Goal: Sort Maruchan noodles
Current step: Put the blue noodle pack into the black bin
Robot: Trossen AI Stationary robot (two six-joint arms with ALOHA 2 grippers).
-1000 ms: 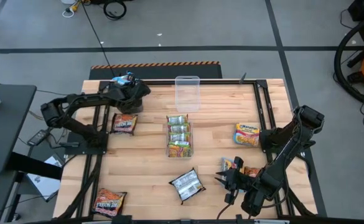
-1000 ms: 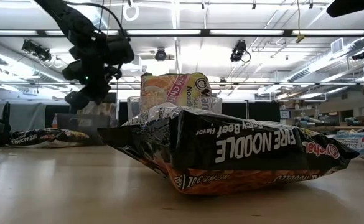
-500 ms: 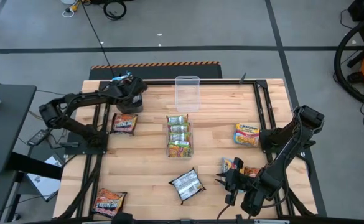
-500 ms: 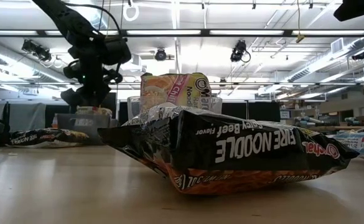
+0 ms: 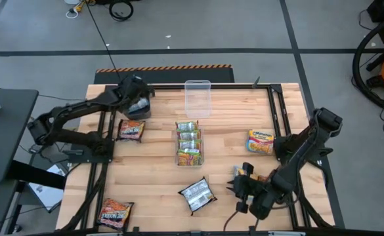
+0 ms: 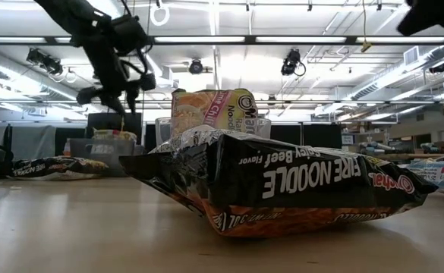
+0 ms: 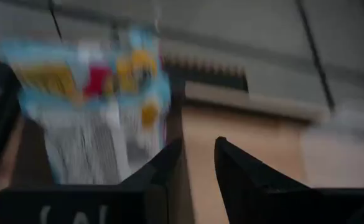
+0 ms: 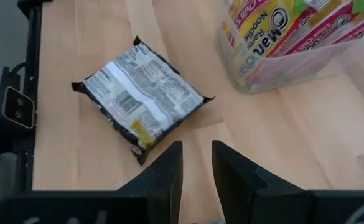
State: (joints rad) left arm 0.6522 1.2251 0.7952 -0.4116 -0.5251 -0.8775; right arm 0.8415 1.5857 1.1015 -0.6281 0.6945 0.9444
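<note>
High view: the bench (image 5: 152, 170) carries scattered noodle packets, with the left tool (image 5: 139, 103) at the far left corner and the right tool (image 5: 239, 195) near the front right edge.
Low view: a dark packet (image 6: 282, 182) fills the foreground, its label reading "FIRE NOODLE"; the high view cannot show that print.
Left wrist view: a pale blue packet (image 7: 94, 106) shows blurred past the left tool's narrowly parted fingers (image 7: 163, 168), which hold nothing.
Right wrist view: a dark packet lying label-down (image 8: 141, 99) sits just ahead of the right tool's slightly parted, empty fingers (image 8: 166, 174).
Change: since a second ago the left arm has pulled back and risen at the far left corner; the right tool has stayed nearly in place.
Middle bin (image 5: 189, 158): holds a row of yellow-green packets (image 5: 188, 141) standing on edge.
Far bin (image 5: 197, 98): clear, nothing seen inside.
Loose packets: a brown-orange one (image 5: 132, 130) near the left tool, another (image 5: 115, 213) at the front left corner, a yellow one (image 5: 260, 141) at right.
</note>
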